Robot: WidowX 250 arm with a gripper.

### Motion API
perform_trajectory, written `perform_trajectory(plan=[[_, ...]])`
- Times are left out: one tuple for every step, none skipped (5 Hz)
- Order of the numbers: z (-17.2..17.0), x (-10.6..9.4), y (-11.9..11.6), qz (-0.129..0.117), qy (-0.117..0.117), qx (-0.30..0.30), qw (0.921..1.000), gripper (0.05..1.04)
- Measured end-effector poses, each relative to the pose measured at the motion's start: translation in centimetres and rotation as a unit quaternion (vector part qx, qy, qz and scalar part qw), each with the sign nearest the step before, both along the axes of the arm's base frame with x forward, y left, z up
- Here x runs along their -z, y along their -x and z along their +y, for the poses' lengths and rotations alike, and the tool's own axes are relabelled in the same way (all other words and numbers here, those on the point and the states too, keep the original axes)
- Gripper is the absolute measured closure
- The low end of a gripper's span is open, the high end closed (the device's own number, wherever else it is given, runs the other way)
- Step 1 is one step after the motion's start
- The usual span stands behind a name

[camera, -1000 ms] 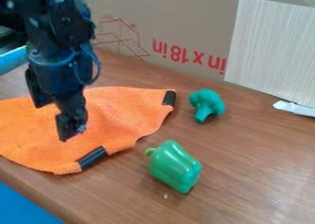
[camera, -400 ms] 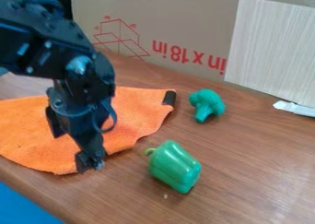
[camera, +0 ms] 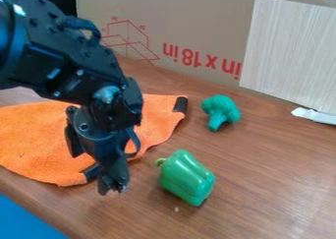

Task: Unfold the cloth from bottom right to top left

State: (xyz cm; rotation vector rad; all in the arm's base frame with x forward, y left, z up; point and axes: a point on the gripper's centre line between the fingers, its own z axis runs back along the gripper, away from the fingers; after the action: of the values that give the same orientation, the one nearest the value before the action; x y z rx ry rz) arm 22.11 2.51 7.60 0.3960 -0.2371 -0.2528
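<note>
The brown table (camera: pixel 263 179) is biggest. Behind it stands a big cardboard wall (camera: pixel 190 16) with red letters and numbers on it, upside down, and a red line drawing. The black robot arm (camera: pixel 59 61) comes in from the upper left. The orange cloth (camera: pixel 39 139) lies on the left part of the table, longest from side to side as far as it shows, with one corner poking to the upper right. It has a black strip (camera: pixel 181 104) at that corner and another black strip (camera: pixel 91 172) on its lower right edge. A pale board (camera: pixel 289 51) leans on the cardboard. The black gripper (camera: pixel 113 186) points down, its tip just beside the lower strip. I can't tell if it is open or shut, or if it touches the cloth, but it doesn't hold the cloth. The green toy pepper (camera: pixel 187 178) is near it, and the smaller toy broccoli (camera: pixel 221 111) sits farther back.
</note>
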Motion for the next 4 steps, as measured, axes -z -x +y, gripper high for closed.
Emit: perform_trajectory(plan=[[0.0, 1.0, -0.3, 0.003, -0.018, -0.012, 0.9998, 0.082], [0.4, 1.6, -0.6, 0.001, -0.038, -0.025, 0.999, 0.082], [0.6, 1.8, -1.2, -0.001, -0.049, -0.029, 0.9984, 0.082], [0.7, 1.9, -1.7, -0.004, -0.058, -0.036, 0.9977, 0.111]])
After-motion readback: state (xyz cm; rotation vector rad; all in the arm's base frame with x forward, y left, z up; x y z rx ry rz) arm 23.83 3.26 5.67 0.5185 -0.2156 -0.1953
